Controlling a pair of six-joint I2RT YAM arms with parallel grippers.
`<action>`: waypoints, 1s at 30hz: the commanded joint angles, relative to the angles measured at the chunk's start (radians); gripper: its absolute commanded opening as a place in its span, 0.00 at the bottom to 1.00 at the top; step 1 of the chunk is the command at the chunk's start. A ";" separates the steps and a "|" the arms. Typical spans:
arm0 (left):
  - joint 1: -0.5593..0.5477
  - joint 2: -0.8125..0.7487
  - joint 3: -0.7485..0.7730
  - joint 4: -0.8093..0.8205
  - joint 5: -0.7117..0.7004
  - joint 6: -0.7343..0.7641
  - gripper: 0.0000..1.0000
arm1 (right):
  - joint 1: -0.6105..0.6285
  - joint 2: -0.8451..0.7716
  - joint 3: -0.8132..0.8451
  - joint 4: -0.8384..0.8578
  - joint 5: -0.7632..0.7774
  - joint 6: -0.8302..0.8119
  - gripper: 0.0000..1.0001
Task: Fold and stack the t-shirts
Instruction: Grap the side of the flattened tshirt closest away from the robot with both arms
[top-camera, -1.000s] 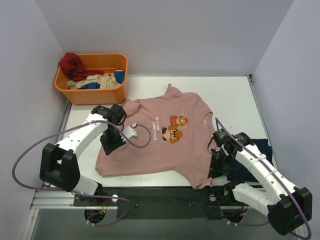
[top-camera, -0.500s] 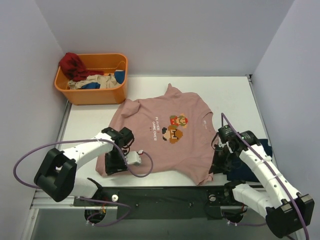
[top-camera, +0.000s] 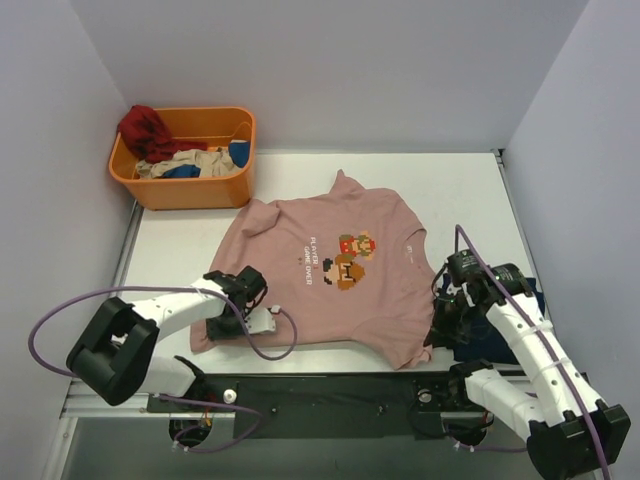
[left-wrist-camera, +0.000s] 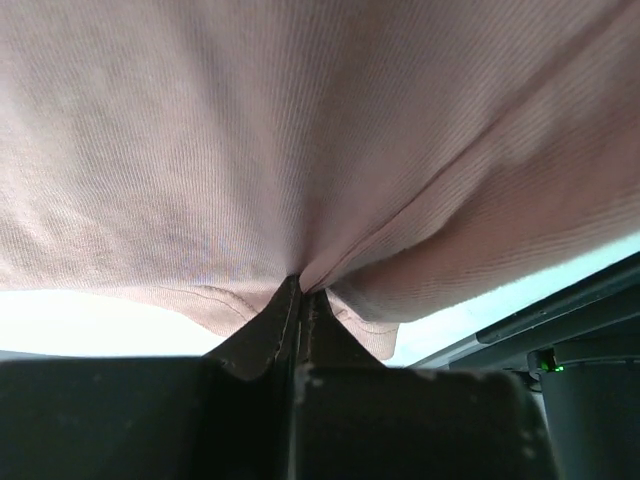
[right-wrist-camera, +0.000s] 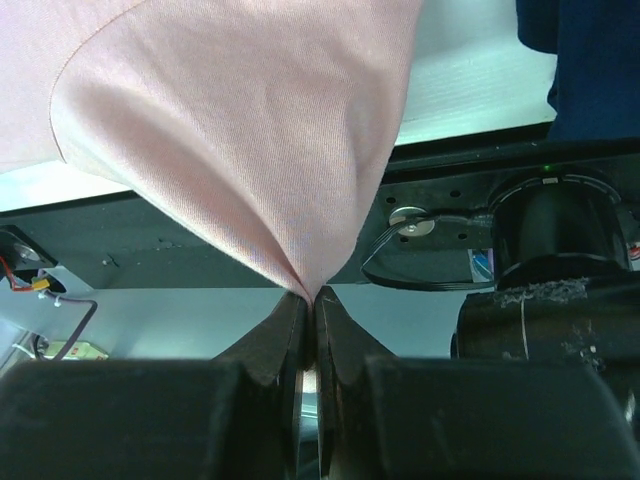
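The dusty-pink t-shirt (top-camera: 330, 275) lies spread on the white table with its pixel-art print (top-camera: 348, 257) facing up. My left gripper (top-camera: 228, 325) is shut on the shirt's near left hem; the left wrist view shows the pink cloth (left-wrist-camera: 300, 170) pinched between the jaws (left-wrist-camera: 300, 290). My right gripper (top-camera: 440, 335) is shut on the shirt's near right corner, and the right wrist view shows the cloth (right-wrist-camera: 270, 150) drawn to a point in the jaws (right-wrist-camera: 310, 297). The dark navy t-shirt (top-camera: 500, 325) lies under my right arm, also in the right wrist view (right-wrist-camera: 590, 60).
An orange bin (top-camera: 185, 185) with red, beige and blue clothes stands at the back left. The table's near edge and black rail (top-camera: 330, 385) run just below the shirt's hem. Grey walls close in the left, back and right.
The left gripper has moved toward the near edge, down onto the pink shirt's hem. The left arm swung from the shirt's left side down to its near left corner.
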 joint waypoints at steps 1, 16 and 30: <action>0.003 -0.042 0.087 -0.066 0.050 -0.019 0.00 | -0.014 -0.023 0.064 -0.140 0.033 -0.013 0.00; 0.011 -0.159 0.559 -0.511 -0.048 0.021 0.00 | -0.039 -0.012 0.542 -0.400 0.150 0.045 0.00; 0.109 0.448 1.390 0.592 -0.381 0.081 0.00 | -0.445 0.642 1.283 0.592 0.188 -0.128 0.00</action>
